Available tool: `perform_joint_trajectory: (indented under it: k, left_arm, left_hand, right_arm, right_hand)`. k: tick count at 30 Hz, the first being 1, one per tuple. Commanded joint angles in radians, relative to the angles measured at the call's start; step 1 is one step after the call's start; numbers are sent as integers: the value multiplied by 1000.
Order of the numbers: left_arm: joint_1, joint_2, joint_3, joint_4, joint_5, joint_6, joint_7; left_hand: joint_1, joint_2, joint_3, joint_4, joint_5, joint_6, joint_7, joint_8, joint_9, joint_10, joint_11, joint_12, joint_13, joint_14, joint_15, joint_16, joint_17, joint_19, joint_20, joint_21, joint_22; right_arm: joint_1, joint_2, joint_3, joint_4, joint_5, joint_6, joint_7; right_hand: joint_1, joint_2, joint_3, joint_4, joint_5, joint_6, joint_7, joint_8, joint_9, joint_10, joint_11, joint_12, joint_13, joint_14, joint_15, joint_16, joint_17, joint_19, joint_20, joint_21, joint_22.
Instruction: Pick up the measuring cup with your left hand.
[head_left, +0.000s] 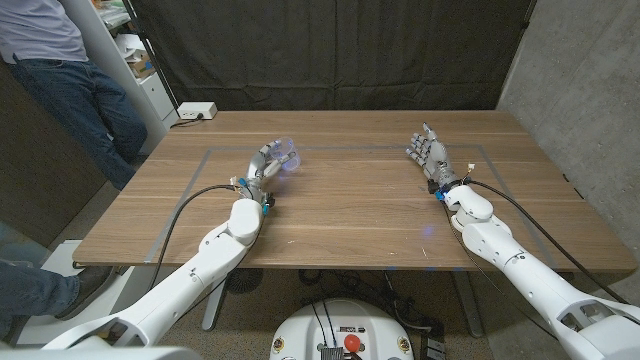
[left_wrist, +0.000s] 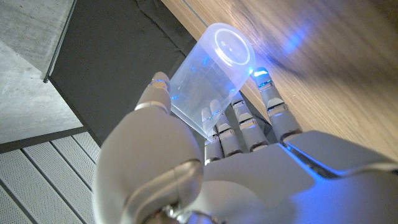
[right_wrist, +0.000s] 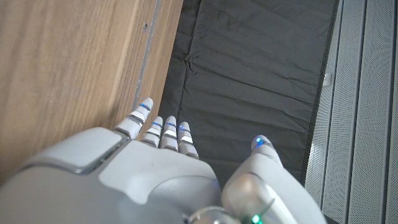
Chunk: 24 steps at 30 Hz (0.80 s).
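A clear plastic measuring cup (head_left: 285, 154) sits in my left hand (head_left: 265, 166) over the left-middle of the wooden table (head_left: 350, 210). In the left wrist view the cup (left_wrist: 208, 78) lies tilted between my thumb and fingers (left_wrist: 239, 124), its round base pointing away from the palm. My left hand (left_wrist: 211, 168) grips it and the cup looks lifted off the wood. My right hand (head_left: 428, 155) stands on the right side of the table with fingers apart and nothing in it. The right wrist view shows those fingers (right_wrist: 163, 134) extended, holding nothing.
A person in jeans (head_left: 70, 90) stands at the table's far left corner. A white box (head_left: 196, 112) lies at the far left edge. A black curtain (head_left: 330, 50) hangs behind the table, and a concrete wall (head_left: 580, 80) stands to the right.
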<state>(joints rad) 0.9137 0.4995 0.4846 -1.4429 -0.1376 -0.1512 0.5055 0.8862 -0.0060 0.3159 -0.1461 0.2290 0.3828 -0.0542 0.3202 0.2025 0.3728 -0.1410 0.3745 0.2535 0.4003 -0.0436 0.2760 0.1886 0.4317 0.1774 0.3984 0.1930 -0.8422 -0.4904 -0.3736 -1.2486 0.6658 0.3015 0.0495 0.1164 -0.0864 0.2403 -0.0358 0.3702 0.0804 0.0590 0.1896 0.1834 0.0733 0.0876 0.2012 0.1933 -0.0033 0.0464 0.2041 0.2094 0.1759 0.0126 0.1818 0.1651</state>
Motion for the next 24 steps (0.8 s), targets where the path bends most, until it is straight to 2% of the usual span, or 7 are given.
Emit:
perform_joint_trajectory:
  k: [1,24]
  left_arm:
    - [15,12,-11,-46,3,23,7]
    - [38,31,-28,-107,22,26,16]
  left_hand:
    - [-4,4,0,7,-5,26,-12,0,4,0,5,-3,4,-1,-4,-5,4,-3,5,-6,4]
    - [-17,5,-1,13,-15,26,-9,-5,4,2,5,-9,12,-20,1,-21,5,-44,26,-25,4]
  right_arm:
    - [6,-5,1,0,-1,-4,6]
    - [9,-11,6,-18,-6,-8,-9]
  right_hand:
    - [8,8,-4,1,5,1,-5,7,5,4,0,2,1,6,-2,8,0,4,4,9,6]
    - [9,9,-6,-1,8,1,-5,7,5,5,1,2,1,8,-3,7,0,5,4,10,6]
